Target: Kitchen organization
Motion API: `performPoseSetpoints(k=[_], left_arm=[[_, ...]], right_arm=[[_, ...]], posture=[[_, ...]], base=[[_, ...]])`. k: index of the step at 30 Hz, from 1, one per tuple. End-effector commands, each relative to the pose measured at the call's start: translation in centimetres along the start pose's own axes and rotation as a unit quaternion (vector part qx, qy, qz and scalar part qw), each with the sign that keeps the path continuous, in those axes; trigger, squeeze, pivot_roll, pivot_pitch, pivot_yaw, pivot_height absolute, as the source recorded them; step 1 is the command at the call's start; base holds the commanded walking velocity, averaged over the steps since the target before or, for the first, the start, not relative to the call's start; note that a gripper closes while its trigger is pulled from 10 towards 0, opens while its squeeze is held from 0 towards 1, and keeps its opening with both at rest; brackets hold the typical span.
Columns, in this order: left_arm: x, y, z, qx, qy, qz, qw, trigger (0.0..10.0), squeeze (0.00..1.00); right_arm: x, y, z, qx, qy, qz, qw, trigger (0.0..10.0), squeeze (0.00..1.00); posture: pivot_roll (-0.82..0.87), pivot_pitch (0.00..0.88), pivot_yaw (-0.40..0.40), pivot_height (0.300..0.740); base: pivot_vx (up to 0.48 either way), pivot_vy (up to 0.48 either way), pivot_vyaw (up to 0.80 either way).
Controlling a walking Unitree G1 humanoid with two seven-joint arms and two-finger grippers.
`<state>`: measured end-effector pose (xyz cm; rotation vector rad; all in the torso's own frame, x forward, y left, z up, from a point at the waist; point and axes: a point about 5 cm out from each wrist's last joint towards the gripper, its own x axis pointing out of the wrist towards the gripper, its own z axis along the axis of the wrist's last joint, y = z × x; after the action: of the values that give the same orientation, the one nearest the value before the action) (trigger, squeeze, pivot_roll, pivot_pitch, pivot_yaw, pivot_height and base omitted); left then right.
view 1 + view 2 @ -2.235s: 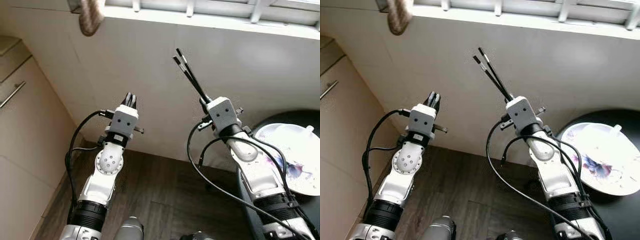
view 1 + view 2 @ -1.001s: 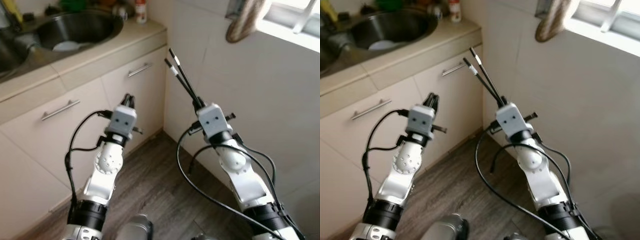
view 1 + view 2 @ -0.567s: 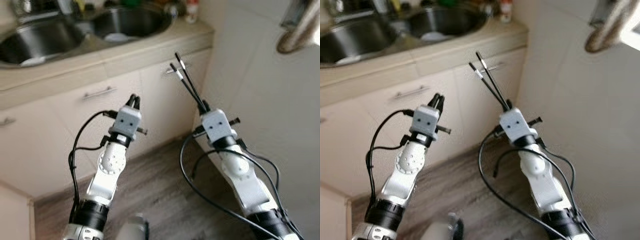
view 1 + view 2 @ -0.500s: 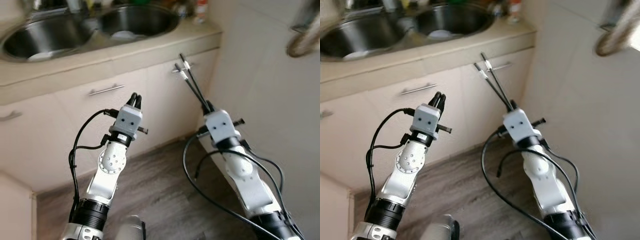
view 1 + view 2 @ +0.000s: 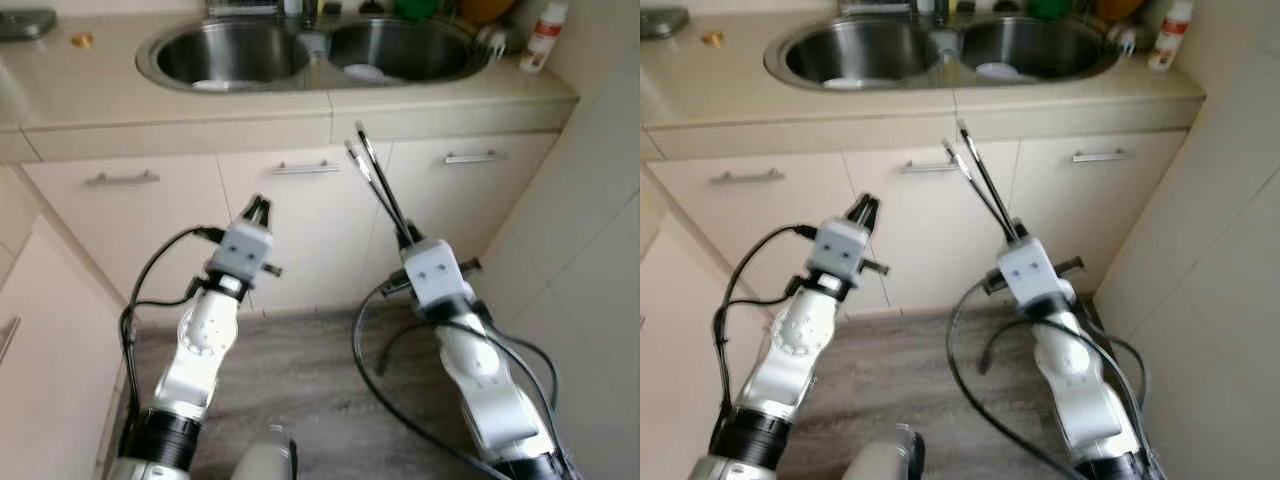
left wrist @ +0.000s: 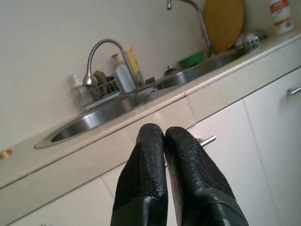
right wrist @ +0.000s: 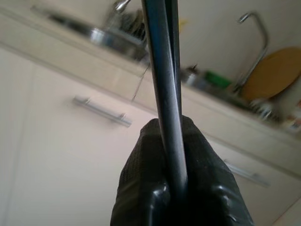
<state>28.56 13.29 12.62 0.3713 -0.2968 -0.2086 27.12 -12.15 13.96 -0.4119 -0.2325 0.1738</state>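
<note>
Black chopsticks (image 5: 378, 185) clamped upright in right tool (image 7: 175, 141), left tool (image 6: 165, 141) clenched empty alongside.

cabinet doors (image 5: 300, 215) wall off the centre of the frame ahead; the bench (image 5: 90, 85) edge overhangs them at top. wood floor (image 5: 320, 380) at lower centre lies open; a tiled wall (image 5: 590, 260) closes the right.

Soft, even daylight fills the head views, which are slightly blurred and low in contrast. The sink (image 5: 310, 50) gleams mildly. In the right wrist view, everything beyond the jaws is out of focus.
</note>
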Motion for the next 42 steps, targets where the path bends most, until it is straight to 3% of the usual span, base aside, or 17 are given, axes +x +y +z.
performPoseSetpoints(k=[1,7,14,16,18,26,31,34,36,39,42], left_arm=[[0.5,-0.2,0.9,-0.003,-0.022,0.000,1.000,10.0,0.00],[0.7,0.7,1.3,0.000,-0.035,0.023,0.999,10.0,0.00],[0.9,1.1,1.5,0.004,-0.042,0.034,0.999,10.0,0.00],[0.9,1.1,1.6,0.005,-0.043,0.036,0.998,10.0,0.00],[0.9,1.1,1.6,0.005,-0.044,0.036,0.998,10.0,0.00],[1.0,1.4,1.8,0.010,-0.051,0.044,0.998,10.0,0.00],[1.4,1.6,2.8,0.017,-0.073,0.050,0.996,10.0,0.00],[1.5,1.7,3.0,0.019,-0.078,0.054,0.995,10.0,0.00],[1.5,1.7,2.9,0.020,-0.078,0.055,0.995,10.0,0.00],[1.5,1.8,2.9,0.021,-0.078,0.056,0.995,10.0,0.00],[1.5,1.8,2.9,0.021,-0.079,0.058,0.995,10.0,0.00]], right_arm=[[0.5,-1.3,0.1,0.001,-0.004,-0.031,1.000,10.0,0.00],[2.0,-2.6,1.8,0.000,-0.047,-0.066,0.997,10.0,0.00],[2.9,-2.6,2.9,-0.007,-0.074,-0.074,0.995,10.0,0.00],[3.2,-2.1,3.3,-0.045,-0.081,-0.062,0.994,10.0,0.00],[3.3,-2.0,3.3,-0.050,-0.084,-0.060,0.993,10.0,0.00],[3.6,-4.2,5.0,0.012,-0.128,-0.128,0.983,10.0,0.00],[4.1,-5.2,6.6,0.014,-0.157,-0.150,0.976,10.0,0.00],[4.3,-5.3,7.0,0.012,-0.166,-0.150,0.975,10.0,0.00],[4.6,-4.9,7.2,-0.029,-0.162,-0.136,0.977,10.0,0.00],[4.5,-4.5,7.5,-0.039,-0.171,-0.126,0.976,10.0,0.00],[4.5,-4.5,7.5,0.003,-0.175,-0.133,0.976,10.0,0.00]], posture=[[0.14,0.000,-0.013,0.740],[0.15,0.000,-0.022,0.740],[0.16,0.000,-0.027,0.740],[0.16,0.000,-0.027,0.740],[0.16,0.000,-0.027,0.740],[0.17,0.000,-0.031,0.740],[0.17,0.000,-0.033,0.740],[0.17,0.000,-0.034,0.740],[0.17,0.000,-0.034,0.740],[0.17,0.000,-0.034,0.740],[0.17,0.000,-0.035,0.740]], base=[[0.000,0.000,0.00],[0.312,0.000,0.00],[0.471,0.000,0.00],[0.472,0.000,0.40],[0.472,0.000,0.80],[0.471,0.000,0.40],[0.469,0.000,0.00],[0.469,0.000,0.00],[0.471,0.000,0.00],[0.472,0.000,0.53],[0.470,0.000,0.80]])
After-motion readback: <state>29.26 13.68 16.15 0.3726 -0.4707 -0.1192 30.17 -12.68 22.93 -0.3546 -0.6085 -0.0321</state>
